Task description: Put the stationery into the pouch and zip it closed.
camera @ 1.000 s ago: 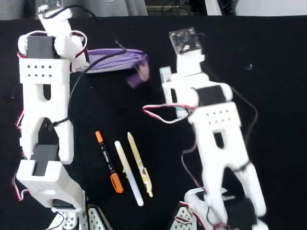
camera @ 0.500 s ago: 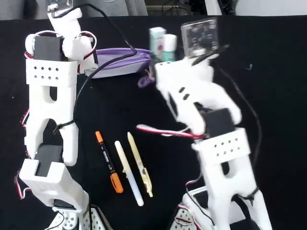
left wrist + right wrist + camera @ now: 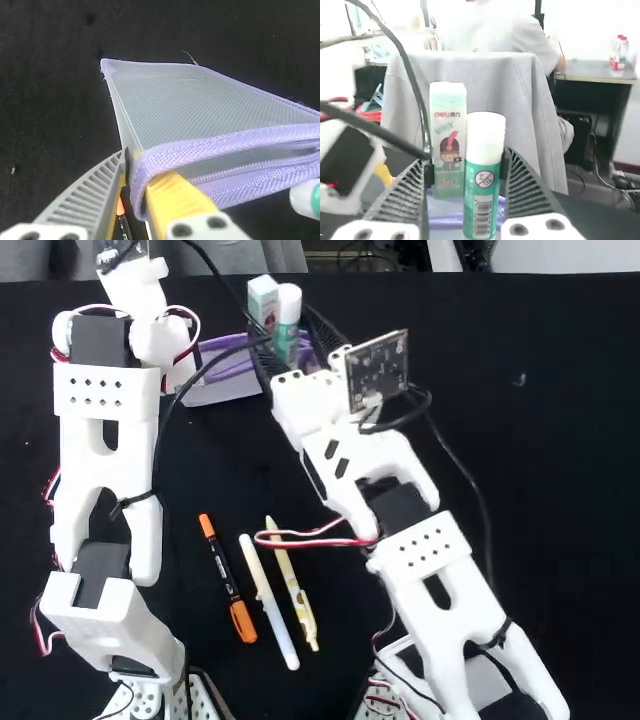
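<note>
My left gripper [image 3: 135, 175] is shut on the purple zip edge of the mesh pouch [image 3: 200, 110], holding its mouth up. In the high view the pouch [image 3: 225, 375] lies at the back left, with that gripper [image 3: 185, 375] at its left end. Upright between the fingers of my right gripper [image 3: 465, 175] stand a green-and-white glue stick [image 3: 482, 170] and a small eraser box [image 3: 447, 140]. From above, the glue stick [image 3: 288, 320] and the box [image 3: 263, 300] stand over the pouch's right end. The glue stick's end [image 3: 307, 197] shows beside the pouch mouth.
Three pens lie side by side on the black table in front: an orange marker [image 3: 226, 578], a white pen [image 3: 267, 600] and a pale yellow pen [image 3: 291, 583]. Cables [image 3: 300, 535] trail from the arms. The table's right half is open.
My right arm has swung left and forward with the glue stick and eraser box, bringing them from the pouch's right side to over its right end. The left arm has hardly moved.
</note>
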Controlling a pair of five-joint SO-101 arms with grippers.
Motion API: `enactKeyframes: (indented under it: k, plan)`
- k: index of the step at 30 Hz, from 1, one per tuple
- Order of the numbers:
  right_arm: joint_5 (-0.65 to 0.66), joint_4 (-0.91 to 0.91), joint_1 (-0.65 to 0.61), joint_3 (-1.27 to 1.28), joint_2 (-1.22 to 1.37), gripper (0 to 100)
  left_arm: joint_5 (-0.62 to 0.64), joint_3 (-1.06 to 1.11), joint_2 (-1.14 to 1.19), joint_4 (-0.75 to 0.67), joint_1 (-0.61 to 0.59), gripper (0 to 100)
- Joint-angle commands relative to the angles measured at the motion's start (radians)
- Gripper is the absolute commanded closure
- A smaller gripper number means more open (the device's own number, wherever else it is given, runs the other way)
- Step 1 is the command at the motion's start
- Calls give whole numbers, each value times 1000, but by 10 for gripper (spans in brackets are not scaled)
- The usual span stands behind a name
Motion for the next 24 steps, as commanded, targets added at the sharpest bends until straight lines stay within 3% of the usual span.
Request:
enactKeyframes:
  k: [1,5,15,24]
  plan:
    - [-5,-106,-46,16,-35,987,6,-8,-11,5,10,972]
    - [-5,-262,-52,61,-35,987,5,-7,-9,5,10,972]
    - [-5,-413,-68,79,73,987,5,10,-8,5,7,972]
    - [-5,-423,-107,136,139,987,6,30,-8,-6,-28,972]
